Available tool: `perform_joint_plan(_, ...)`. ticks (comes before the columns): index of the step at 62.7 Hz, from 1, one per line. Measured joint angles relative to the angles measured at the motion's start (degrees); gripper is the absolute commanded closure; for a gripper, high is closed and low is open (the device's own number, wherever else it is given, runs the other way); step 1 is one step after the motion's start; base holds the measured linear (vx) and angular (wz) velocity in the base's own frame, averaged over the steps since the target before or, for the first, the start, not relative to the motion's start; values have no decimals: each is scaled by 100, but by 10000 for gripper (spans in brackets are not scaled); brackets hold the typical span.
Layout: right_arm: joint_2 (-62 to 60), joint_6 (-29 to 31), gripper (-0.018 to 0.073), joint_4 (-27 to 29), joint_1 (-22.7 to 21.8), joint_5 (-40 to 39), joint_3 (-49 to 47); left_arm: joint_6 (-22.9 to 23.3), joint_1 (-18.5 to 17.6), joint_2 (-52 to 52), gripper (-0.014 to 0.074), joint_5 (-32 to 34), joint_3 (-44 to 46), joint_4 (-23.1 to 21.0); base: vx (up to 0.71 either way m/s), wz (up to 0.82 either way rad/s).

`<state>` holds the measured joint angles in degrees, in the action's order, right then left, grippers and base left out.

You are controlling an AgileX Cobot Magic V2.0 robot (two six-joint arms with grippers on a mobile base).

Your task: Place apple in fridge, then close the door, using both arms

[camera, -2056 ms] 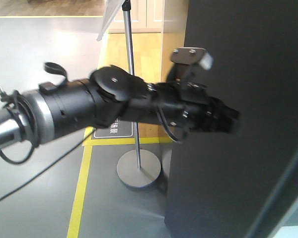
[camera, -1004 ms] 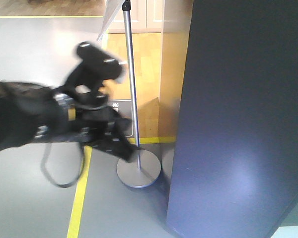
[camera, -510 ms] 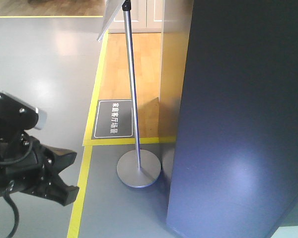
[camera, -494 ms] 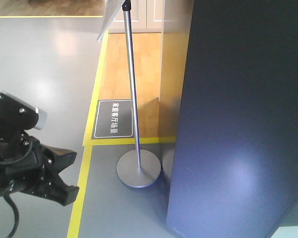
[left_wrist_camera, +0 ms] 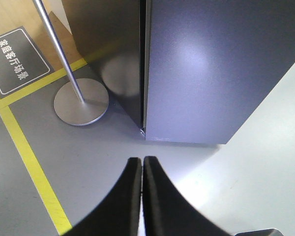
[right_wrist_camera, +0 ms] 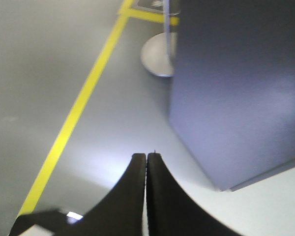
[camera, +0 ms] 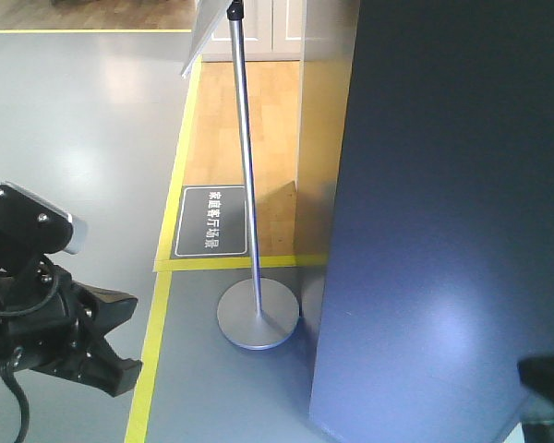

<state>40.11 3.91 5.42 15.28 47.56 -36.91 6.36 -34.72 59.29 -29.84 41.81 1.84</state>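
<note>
The fridge (camera: 443, 185) fills the right of the front view as a tall dark grey slab. In the left wrist view the door (left_wrist_camera: 211, 64) lies flush against the fridge side (left_wrist_camera: 108, 39), with only a thin seam between them. The apple is out of view. My left arm (camera: 37, 314) hangs low at the left, well away from the fridge. My left gripper (left_wrist_camera: 141, 160) is shut on nothing above the grey floor. My right gripper (right_wrist_camera: 146, 156) is also shut and empty, pointing at the floor near the fridge (right_wrist_camera: 236, 73). A black piece of the right arm (camera: 547, 380) shows at the lower right.
A sign stand with a thin metal pole (camera: 245, 166) and a round base (camera: 258, 315) stands just left of the fridge. Yellow floor tape (camera: 150, 360) runs past it, and a dark floor sign (camera: 210, 221) lies on the wooden strip behind.
The left arm has left the door front, swung left and dropped to the lower left corner. The door now looks closed. A black part has come in at the lower right.
</note>
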Motion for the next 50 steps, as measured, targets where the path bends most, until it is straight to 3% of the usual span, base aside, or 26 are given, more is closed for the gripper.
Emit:
perform_joint_plan(16, 962, -1542, 567, -1917, -97, -476, -699, 0, 0, 0, 603, 0, 0, 0, 0, 0)
perform_joint_plan(25, 1370, -1935, 564, -2458, -619, -692, -1217, 0, 0, 0, 603, 0, 0, 0, 0, 0)
perform_joint_plan(34, 1781, -1508, 563, -2219, -1349, -908, -1705, 0, 0, 0, 603, 0, 0, 0, 0, 0)
perform_joint_plan(50, 2569, -80, 563, -625, -2399, -1560, -2557, 0, 0, 0, 603, 0, 0, 0, 0, 0)
